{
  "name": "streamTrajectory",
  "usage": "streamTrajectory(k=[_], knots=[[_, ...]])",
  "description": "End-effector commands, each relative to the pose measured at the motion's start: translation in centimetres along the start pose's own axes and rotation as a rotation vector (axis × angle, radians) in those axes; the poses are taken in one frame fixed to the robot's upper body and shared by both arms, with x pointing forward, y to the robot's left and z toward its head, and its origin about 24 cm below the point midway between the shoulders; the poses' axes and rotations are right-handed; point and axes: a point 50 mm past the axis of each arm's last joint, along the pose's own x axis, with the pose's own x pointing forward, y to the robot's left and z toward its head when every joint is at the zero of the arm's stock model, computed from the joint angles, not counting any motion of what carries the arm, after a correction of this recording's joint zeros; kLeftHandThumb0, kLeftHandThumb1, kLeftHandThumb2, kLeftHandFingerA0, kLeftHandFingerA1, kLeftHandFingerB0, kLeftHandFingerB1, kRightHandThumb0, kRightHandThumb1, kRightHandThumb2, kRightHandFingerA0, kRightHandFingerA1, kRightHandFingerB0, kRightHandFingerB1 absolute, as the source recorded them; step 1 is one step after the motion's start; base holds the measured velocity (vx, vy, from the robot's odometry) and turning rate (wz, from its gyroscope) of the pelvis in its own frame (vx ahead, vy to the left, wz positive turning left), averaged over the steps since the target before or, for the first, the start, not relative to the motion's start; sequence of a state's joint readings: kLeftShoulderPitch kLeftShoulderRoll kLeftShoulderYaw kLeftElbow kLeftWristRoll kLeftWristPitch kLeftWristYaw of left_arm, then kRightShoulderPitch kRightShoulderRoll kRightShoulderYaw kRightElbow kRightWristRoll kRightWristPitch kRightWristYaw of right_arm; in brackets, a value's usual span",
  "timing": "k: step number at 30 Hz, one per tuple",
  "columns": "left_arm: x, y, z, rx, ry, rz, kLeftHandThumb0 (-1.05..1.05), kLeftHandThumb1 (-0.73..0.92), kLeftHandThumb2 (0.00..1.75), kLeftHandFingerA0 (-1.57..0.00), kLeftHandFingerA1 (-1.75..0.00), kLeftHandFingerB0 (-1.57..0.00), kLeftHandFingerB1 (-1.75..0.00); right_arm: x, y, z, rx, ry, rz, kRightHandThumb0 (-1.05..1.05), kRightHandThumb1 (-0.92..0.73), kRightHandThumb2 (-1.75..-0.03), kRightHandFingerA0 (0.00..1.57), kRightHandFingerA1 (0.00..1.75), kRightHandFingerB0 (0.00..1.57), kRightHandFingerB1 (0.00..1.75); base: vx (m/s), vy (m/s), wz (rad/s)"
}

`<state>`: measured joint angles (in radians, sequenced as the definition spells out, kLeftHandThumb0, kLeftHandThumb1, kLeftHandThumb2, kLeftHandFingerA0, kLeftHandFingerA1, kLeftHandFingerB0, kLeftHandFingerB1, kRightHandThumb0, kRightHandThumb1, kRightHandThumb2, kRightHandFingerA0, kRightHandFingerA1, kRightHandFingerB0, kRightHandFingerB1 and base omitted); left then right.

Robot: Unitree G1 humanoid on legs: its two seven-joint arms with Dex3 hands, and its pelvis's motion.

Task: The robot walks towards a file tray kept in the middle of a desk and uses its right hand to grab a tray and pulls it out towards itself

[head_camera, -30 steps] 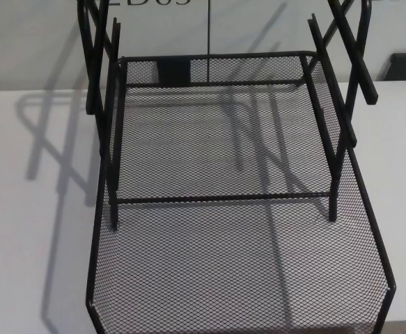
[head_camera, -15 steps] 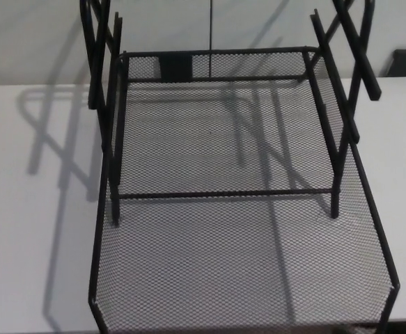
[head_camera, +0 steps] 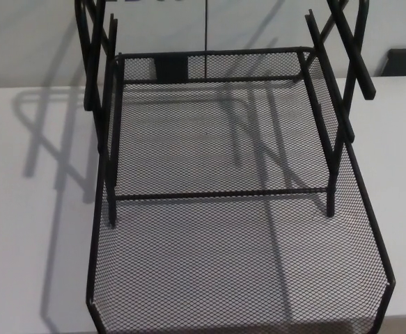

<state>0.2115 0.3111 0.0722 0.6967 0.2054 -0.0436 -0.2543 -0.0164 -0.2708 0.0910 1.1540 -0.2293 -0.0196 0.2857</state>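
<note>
White desk [head_camera: 35, 209], black mesh file tray [head_camera: 237, 271] pulled forward, rack top cropped, both hands unseen, fingers untellable

Office: black mesh file tray [head_camera: 237, 271] on white desk [head_camera: 28, 209], plain wall behind.

A white desk [head_camera: 28, 209] fills most of the view, its surface smooth and matte. Its far edge runs straight across the upper part of the picture, and behind it rises a pale grey wall [head_camera: 35, 42]. A thin dark vertical line [head_camera: 207, 24] runs down the wall near the middle of the view. At the right edge, just above the desk's far edge, sits a small dark rectangular object [head_camera: 403, 61]; what it is cannot be told. Light falls from the near right side, casting soft grey shadows [head_camera: 39, 132] of bars leftward across the desk top and up onto the wall.
</note>
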Motion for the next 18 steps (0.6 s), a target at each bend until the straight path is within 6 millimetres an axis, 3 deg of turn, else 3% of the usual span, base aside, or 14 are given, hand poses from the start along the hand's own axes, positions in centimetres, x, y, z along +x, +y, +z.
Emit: streamTrajectory(k=[1,3,4,5,9,10,11,13,14,18], knots=[[0.1,0.6,-0.6,-0.026,0.013,0.063,-0.28,0.72,0.71,-0.21,-0.55,-0.16,-0.46,-0.5,-1.2,-2.1,0.094,0.021,-0.181,-0.6,-0.48,-0.87,0.4,0.58,0.43,0.56,0.0,0.0,0.0],[0.3,0.5,-0.6,-0.014,0.02,0.065,-0.23,0.75,0.61,-0.23,-0.56,-0.18,-0.44,-0.4,-1.0,-1.6,0.085,0.001,-0.164,-0.59,-0.49,-0.88,0.41,0.58,0.39,0.56,0.0,0.0,0.0],[0.4,0.5,-0.6,-0.018,0.024,0.064,-0.28,0.72,0.71,-0.22,-0.57,-0.16,-0.46,-0.3,-0.9,-1.3,0.095,-0.007,-0.163,-0.6,-0.48,-0.88,0.4,0.58,0.35,0.54,0.0,0.0,0.0],[0.4,0.5,-0.6,-0.013,0.028,0.065,-0.23,0.75,0.62,-0.22,-0.57,-0.18,-0.45,-0.2,-0.9,-1.2,0.091,-0.012,-0.164,-0.61,-0.49,-0.89,0.4,0.58,0.34,0.53,0.0,0.0,0.0],[0.4,0.8,-0.7,0.021,0.026,0.071,-0.24,0.76,0.62,-0.24,-0.57,-0.17,-0.45,-0.1,-0.8,-0.8,0.053,-0.026,-0.178,-0.63,-0.5,-0.9,0.46,0.61,0.37,0.55,0.0,0.0,0.0],[0.4,1.0,-0.8,0.028,0.03,0.074,-0.29,0.73,0.71,-0.21,-0.55,-0.16,-0.46,-0.1,-0.8,-0.8,0.048,-0.024,-0.184,-0.64,-0.5,-0.91,0.46,0.61,0.36,0.55,0.0,0.0,0.0],[0.4,1.0,-0.9,0.025,0.033,0.075,-0.23,0.77,0.62,-0.21,-0.53,-0.18,-0.43,-0.1,-0.8,-0.9,0.048,-0.025,-0.184,-0.63,-0.5,-0.91,0.45,0.61,0.35,0.55,0.0,0.0,0.0],[0.4,1.1,-0.9,0.013,0.034,0.085,-0.23,0.76,0.62,-0.22,-0.53,-0.18,-0.43,-0.2,-0.8,-1.0,0.057,-0.03,-0.173,-0.63,-0.5,-0.91,0.46,0.61,0.39,0.56,0.0,0.0,0.0],[0.5,1.2,-0.9,-0.005,0.035,0.082,-0.28,0.73,0.71,-0.2,-0.54,-0.15,-0.45,-0.2,-0.9,-1.0,0.06,-0.027,-0.177,-0.64,-0.5,-0.91,0.45,0.6,0.35,0.54,0.0,0.0,0.0],[0.6,1.3,-0.8,-0.01,0.032,0.08,-0.27,0.73,0.71,-0.2,-0.56,-0.14,-0.45,-0.2,-1.0,-0.7,0.063,-0.037,-0.174,-0.66,-0.5,-0.91,0.42,0.59,0.36,0.54,0.0,0.0,0.0]])
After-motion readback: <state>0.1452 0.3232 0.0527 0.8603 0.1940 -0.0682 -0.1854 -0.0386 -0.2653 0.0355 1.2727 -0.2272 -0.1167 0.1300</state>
